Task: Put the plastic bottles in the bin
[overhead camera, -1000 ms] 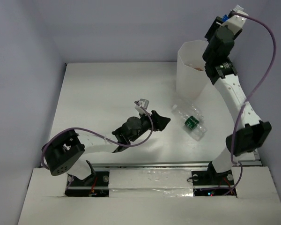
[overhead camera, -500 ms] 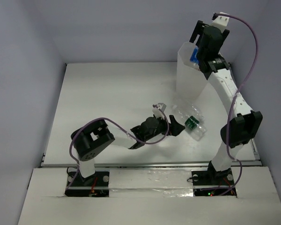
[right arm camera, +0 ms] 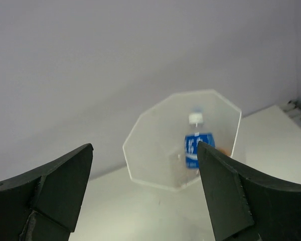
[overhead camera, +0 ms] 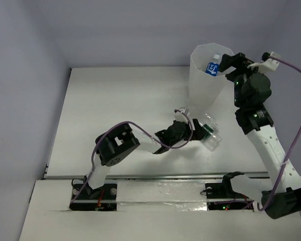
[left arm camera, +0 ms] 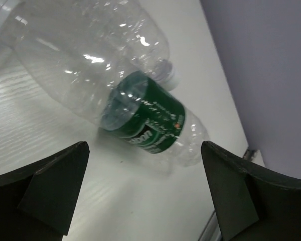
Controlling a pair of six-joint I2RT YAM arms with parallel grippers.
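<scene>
The left gripper (left arm camera: 144, 146) is wide open, holding nothing. The green bottle (left arm camera: 149, 124) lies flat just ahead of it, mid-frame, slanting from upper left to lower right. The right gripper (right arm camera: 144, 148), open too, is far off by the bin (overhead camera: 200, 85).

1. A white table (overhead camera: 115, 100) is seen filling the middle of the top view.
2. It is enclosed by plain lilac-grey walls: a back wall (overhead camera: 140, 30) at 12 o'clock, a left wall (overhead camera: 20, 110) at 9, a right wall (overhead camera: 293, 110) at 3.
3. A metal rail (overhead camera: 160, 176) is run along the table's edge at 6 o'clock.
4. A white ledge (overhead camera: 165, 221) is set below it.
5. Soft, even light is cast.
</scene>
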